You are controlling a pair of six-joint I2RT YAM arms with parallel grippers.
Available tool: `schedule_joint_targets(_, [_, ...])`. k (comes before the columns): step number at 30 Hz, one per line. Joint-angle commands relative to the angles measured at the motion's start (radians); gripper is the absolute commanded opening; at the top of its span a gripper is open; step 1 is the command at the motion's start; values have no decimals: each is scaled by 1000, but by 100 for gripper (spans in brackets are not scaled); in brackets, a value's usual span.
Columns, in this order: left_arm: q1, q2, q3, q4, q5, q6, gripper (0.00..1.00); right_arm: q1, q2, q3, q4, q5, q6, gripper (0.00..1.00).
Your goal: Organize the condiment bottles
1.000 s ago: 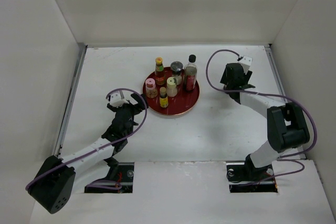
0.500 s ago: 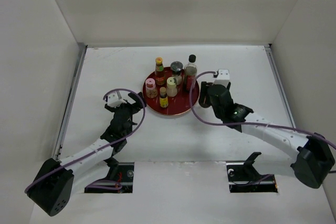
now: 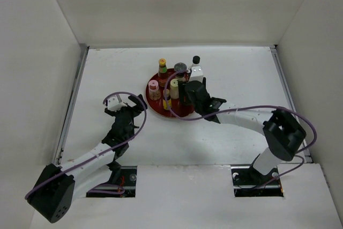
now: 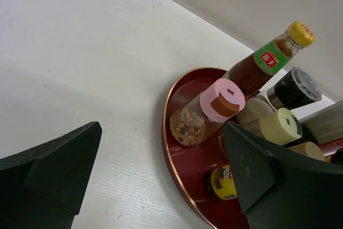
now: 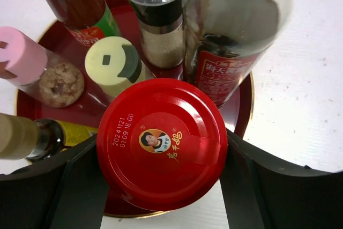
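My right gripper (image 5: 161, 148) is shut on the red-capped jar (image 5: 163, 143), its fingers pressed to both sides of the lid, over the near right part of the round red tray (image 3: 155, 105). On the tray stand a tall black-capped bottle (image 3: 196, 59), a grey-lidded jar (image 3: 179, 68), a yellow-capped sauce bottle (image 3: 162, 64), a pink-topped shaker (image 3: 154, 85), a cream-topped shaker (image 3: 174, 83) and a small yellow-capped bottle (image 3: 166, 94). My left gripper (image 3: 138, 105) stands open and empty just left of the tray's rim (image 4: 182, 154). I cannot tell whether the held jar rests on the tray.
White walls close the table in at the back and on both sides. A metal rail (image 3: 72, 105) runs along the left edge. Both arm bases sit at the near edge, and purple cables loop over each arm.
My right arm swung from the back right of the table leftward to the tray, with the red-capped jar in its grip. The left gripper drew back slightly from the tray.
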Motion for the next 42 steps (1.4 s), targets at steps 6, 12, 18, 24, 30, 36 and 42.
schedule_joint_targets(6, [6, -4, -1, 38, -7, -13, 100, 1, 73, 52, 252, 25, -14, 53])
schedule_joint_targets(12, [6, -6, 0, 36, -7, -14, 100, 6, 60, 16, 257, 39, -19, 79])
schedule_joint_targets(18, [16, 0, 2, 32, -42, -14, 100, 24, -103, -49, 235, 51, -40, 100])
schedule_joint_targets(24, [20, -18, 14, -6, -62, -19, 100, 24, -376, -233, 232, 70, -28, 100])
schedule_joint_targets(30, [61, 9, 146, -274, -119, -37, 100, -60, -596, -472, 226, 159, 134, 100])
schedule_joint_targets(36, [187, 81, 241, -514, 0, -145, 100, -123, -682, -595, 191, 93, 303, 100])
schedule_joint_targets(42, [215, 66, 374, -743, 28, -149, 100, -140, -624, -624, 228, 53, 340, 100])
